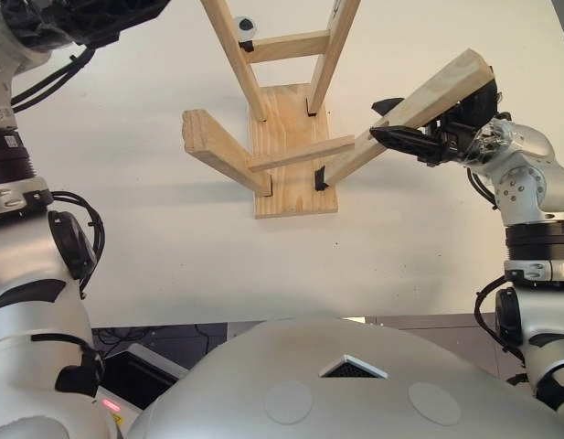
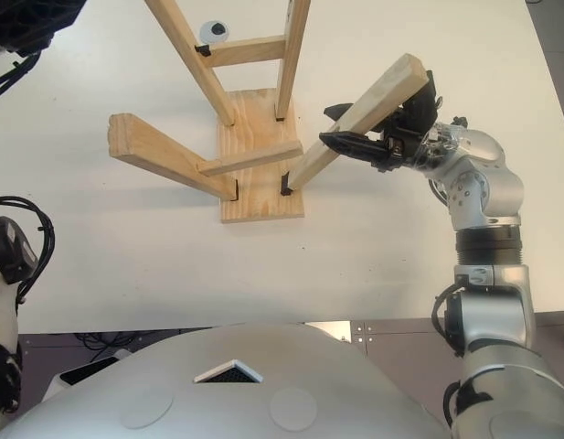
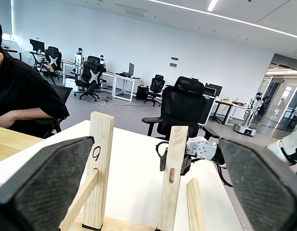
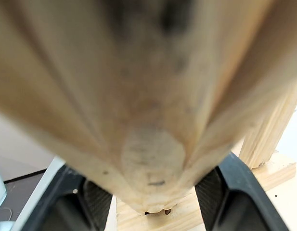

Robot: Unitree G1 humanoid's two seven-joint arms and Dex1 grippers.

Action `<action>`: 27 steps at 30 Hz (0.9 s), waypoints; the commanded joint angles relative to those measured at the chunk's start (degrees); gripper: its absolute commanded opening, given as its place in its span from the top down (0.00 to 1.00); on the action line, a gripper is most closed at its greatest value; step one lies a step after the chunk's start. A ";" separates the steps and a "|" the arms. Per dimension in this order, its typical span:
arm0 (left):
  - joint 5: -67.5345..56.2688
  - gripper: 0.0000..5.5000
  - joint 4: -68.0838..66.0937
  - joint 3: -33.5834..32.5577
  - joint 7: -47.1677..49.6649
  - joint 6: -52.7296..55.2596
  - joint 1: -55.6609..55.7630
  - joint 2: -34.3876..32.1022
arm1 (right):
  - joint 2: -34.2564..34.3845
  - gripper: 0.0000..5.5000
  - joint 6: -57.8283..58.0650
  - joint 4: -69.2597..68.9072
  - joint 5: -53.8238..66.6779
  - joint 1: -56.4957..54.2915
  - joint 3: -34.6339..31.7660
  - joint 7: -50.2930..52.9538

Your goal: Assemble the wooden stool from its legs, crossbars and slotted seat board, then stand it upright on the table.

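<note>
White table [image 1: 126, 238] under both arms. At far left the left gripper [image 3: 155, 144] hangs with fingers wide apart, gripping nothing. In the middle the seat board [image 1: 295, 197] lies flat, four legs pointing up and two crossbars [image 1: 300, 153] sideways between them. The right gripper [image 2: 341, 126] is clamped on the near right leg [image 2: 391, 87], which leans outward.

four wooden legs [image 1: 222, 148], two crossbars [image 1: 286, 46], one slotted seat board [image 1: 295, 199], one white table [image 1: 126, 238].

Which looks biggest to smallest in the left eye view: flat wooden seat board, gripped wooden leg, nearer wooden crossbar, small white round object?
Largest first:
flat wooden seat board
gripped wooden leg (longer, narrower; nearness may inflate it)
nearer wooden crossbar
small white round object
</note>
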State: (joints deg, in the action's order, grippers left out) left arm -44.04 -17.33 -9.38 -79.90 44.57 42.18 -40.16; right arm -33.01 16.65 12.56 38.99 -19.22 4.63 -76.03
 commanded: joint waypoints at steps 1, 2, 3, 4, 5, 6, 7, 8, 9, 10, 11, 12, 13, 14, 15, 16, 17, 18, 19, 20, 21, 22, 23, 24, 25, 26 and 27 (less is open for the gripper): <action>-0.15 0.13 2.60 -0.69 1.46 0.22 -1.96 0.13 | -5.05 0.63 0.59 1.28 -12.25 1.71 6.61 0.94; -0.27 0.13 2.98 -0.87 1.67 0.19 -2.31 0.28 | -5.38 0.63 0.19 0.47 -12.02 1.74 6.80 0.92; -0.44 0.13 3.23 -1.02 1.85 0.19 -2.53 0.40 | -5.91 0.63 -0.81 -0.74 -12.53 2.15 7.33 0.85; -0.75 0.13 3.64 -1.34 2.13 0.30 -2.89 0.45 | -6.46 0.63 -2.47 -1.79 -13.73 2.64 8.15 0.59; -1.42 0.13 3.72 -1.95 2.49 0.77 -3.05 0.56 | -6.70 0.63 -3.47 -2.63 -14.53 3.09 8.72 0.60; -2.01 0.13 2.95 -2.74 3.16 1.26 -2.54 0.78 | -6.82 0.63 -4.04 -3.28 -15.07 3.39 9.21 0.61; -2.36 0.13 2.32 -3.21 3.59 1.52 -2.10 0.90 | -6.84 0.63 -4.44 -3.61 -15.38 3.56 9.48 0.65; -2.48 0.13 1.70 -3.35 3.68 1.52 -1.65 0.93 | -6.82 0.63 -5.03 -3.83 -15.64 3.75 9.60 0.72; -2.64 0.13 1.69 -3.50 3.92 1.57 -1.60 0.87 | -6.95 0.63 -5.61 -3.88 -15.73 3.76 9.84 0.70; -2.75 0.13 1.79 -3.48 4.02 1.56 -1.66 0.83 | -7.17 0.63 -6.06 -4.09 -15.62 3.86 10.06 0.84; -2.70 0.13 1.80 -3.39 4.15 1.41 -1.74 0.98 | -7.36 0.63 -6.04 -4.65 -15.30 4.05 10.14 1.12; -2.72 0.13 1.93 -3.25 4.18 1.37 -1.86 1.14 | -7.42 0.63 -6.04 -5.17 -15.12 4.23 10.16 1.42; -2.74 0.13 2.09 -3.11 4.27 1.35 -1.98 1.35 | -7.30 0.63 -5.98 -5.71 -14.98 4.36 10.16 1.79; -2.82 0.13 2.39 -3.06 4.44 1.40 -2.24 1.51 | -7.04 0.63 -6.18 -5.81 -15.04 4.15 10.31 1.88; -2.83 0.13 2.71 -2.90 4.38 1.45 -2.50 1.54 | -6.86 0.63 -6.28 -5.91 -15.07 4.00 10.47 2.01; -2.71 0.13 2.95 -2.67 4.22 1.39 -2.73 1.49 | -6.75 0.63 -6.33 -6.14 -15.09 3.94 10.61 2.21; -2.58 0.13 3.05 -2.55 4.09 1.34 -2.83 1.45 | -6.70 0.63 -6.29 -6.45 -15.10 3.98 10.74 2.42; -2.46 0.13 3.15 -2.54 4.09 1.30 -2.92 1.44 | -6.67 0.63 -6.31 -6.59 -15.16 3.92 10.88 2.51; -2.36 0.13 3.24 -2.55 4.17 1.28 -2.94 1.48 | -6.64 0.63 -6.39 -6.62 -15.21 3.84 10.98 2.54; -2.27 0.13 3.37 -2.50 4.22 1.27 -2.97 1.50 | -6.55 0.63 -6.44 -6.60 -15.30 3.63 11.14 2.58; -1.88 0.13 3.71 -2.14 4.12 1.00 -3.17 1.37 | -6.41 0.63 -6.39 -6.66 -15.37 3.32 11.33 2.67; -1.01 0.13 4.57 -1.23 3.91 0.56 -3.71 0.98 | -6.27 0.63 -6.23 -6.81 -15.42 2.95 11.56 2.70; -0.22 0.13 5.69 -0.31 3.40 -0.04 -4.48 0.58 | -6.12 0.63 -6.10 -7.01 -15.47 2.64 11.78 2.72; 0.20 0.13 6.98 0.50 2.91 -0.22 -5.21 0.26 | -5.99 0.63 -5.91 -7.25 -15.49 2.45 11.93 2.81; 0.40 0.13 7.87 1.02 2.64 -0.33 -5.63 0.08 | -5.89 0.63 -5.78 -7.45 -15.51 2.33 12.01 2.86; 0.51 0.13 8.59 1.30 2.58 -0.32 -5.92 -0.08 | -5.61 0.63 -5.52 -7.70 -15.34 2.30 12.13 2.91; 1.00 0.13 9.04 1.72 2.73 -0.61 -5.98 -0.21 | -5.40 0.63 -5.18 -7.94 -15.09 2.35 12.17 3.02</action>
State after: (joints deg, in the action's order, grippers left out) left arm -44.64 -10.28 -8.77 -76.93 44.63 36.96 -38.66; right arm -36.99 7.57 2.28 31.64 -20.07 12.51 -74.60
